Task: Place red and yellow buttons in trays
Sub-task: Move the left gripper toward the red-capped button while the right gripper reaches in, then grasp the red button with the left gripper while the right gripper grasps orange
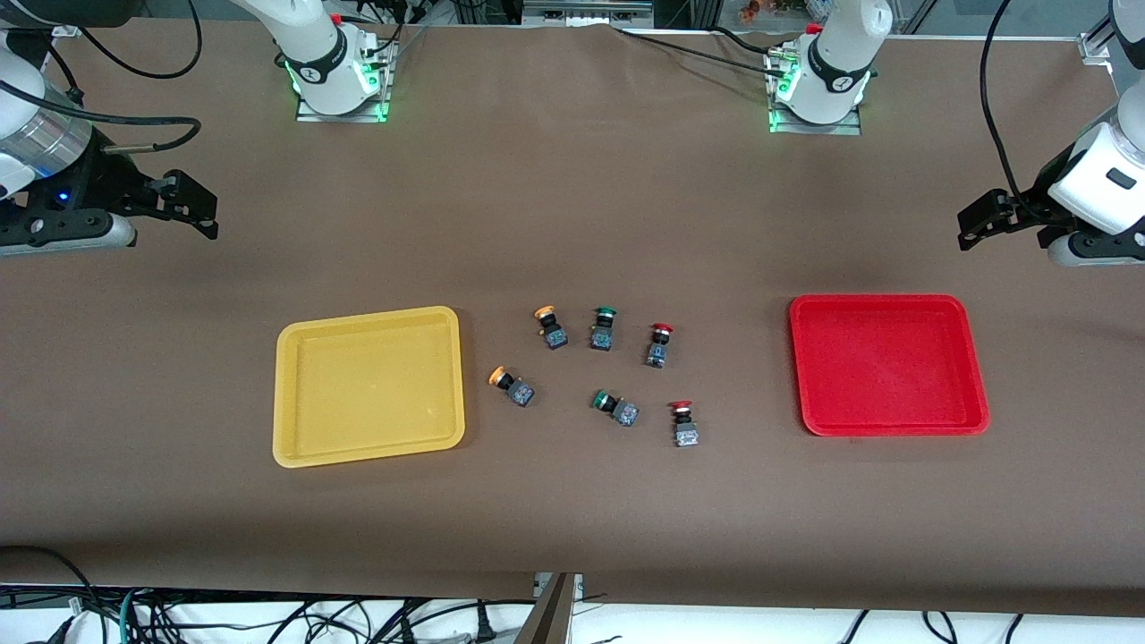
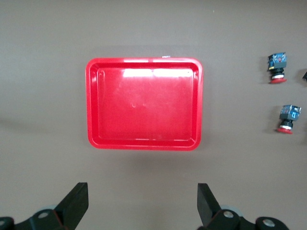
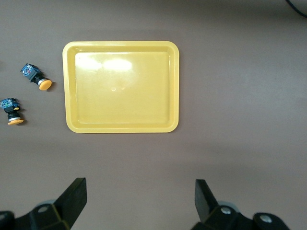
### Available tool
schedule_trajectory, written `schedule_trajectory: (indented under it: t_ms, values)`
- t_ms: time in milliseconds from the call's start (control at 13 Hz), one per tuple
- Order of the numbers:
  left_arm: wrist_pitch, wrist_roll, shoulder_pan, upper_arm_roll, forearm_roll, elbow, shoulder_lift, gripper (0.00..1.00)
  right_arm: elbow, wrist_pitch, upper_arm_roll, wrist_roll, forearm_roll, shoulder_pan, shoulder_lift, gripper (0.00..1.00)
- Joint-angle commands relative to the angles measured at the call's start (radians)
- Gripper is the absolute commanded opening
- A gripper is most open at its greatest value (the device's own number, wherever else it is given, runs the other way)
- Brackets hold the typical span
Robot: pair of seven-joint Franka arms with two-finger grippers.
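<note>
The yellow tray lies toward the right arm's end, the red tray toward the left arm's end; both are empty. Between them lie two yellow-orange buttons beside the yellow tray and two red buttons closer to the red tray. My right gripper is open and empty, high over the table's end. My left gripper is open and empty over the other end. The left wrist view shows the red tray and both red buttons. The right wrist view shows the yellow tray and both yellow-orange buttons.
Two green-capped switches lie among the buttons, between the yellow-orange pair and the red pair. A brown cloth covers the table. Both arm bases stand along the table edge farthest from the front camera.
</note>
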Motion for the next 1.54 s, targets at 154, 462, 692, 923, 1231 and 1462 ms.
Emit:
schedule_trajectory:
  t_ms: [154, 462, 692, 923, 1231, 1462]
  values:
    - [-0.032, 0.007, -0.002, -0.002, -0.055, 0.064, 0.037, 1.0, 0.02, -0.02, -0.012, -0.005, -0.003, -0.007, -0.003, 1.0]
    - [0.056, 0.001, -0.082, -0.036, -0.165, 0.112, 0.282, 1.0, 0.02, -0.021, -0.012, -0.005, -0.003, -0.007, -0.005, 1.0]
    - [0.251, -0.24, -0.233, -0.036, -0.156, 0.212, 0.491, 1.0, 0.02, -0.021, -0.012, -0.005, -0.001, -0.007, -0.003, 1.0]
    - [0.469, -0.511, -0.367, -0.034, -0.147, 0.206, 0.588, 1.0, 0.016, -0.02, -0.01, -0.005, 0.005, 0.001, 0.012, 1.0]
    - [0.538, -0.519, -0.439, -0.036, -0.08, 0.183, 0.703, 1.0, 0.019, 0.03, 0.048, -0.092, 0.006, 0.074, 0.191, 1.0]
    - [0.702, -0.53, -0.487, -0.034, -0.075, 0.131, 0.781, 1.0, 0.052, 0.28, 0.138, -0.071, 0.074, 0.16, 0.386, 1.0]
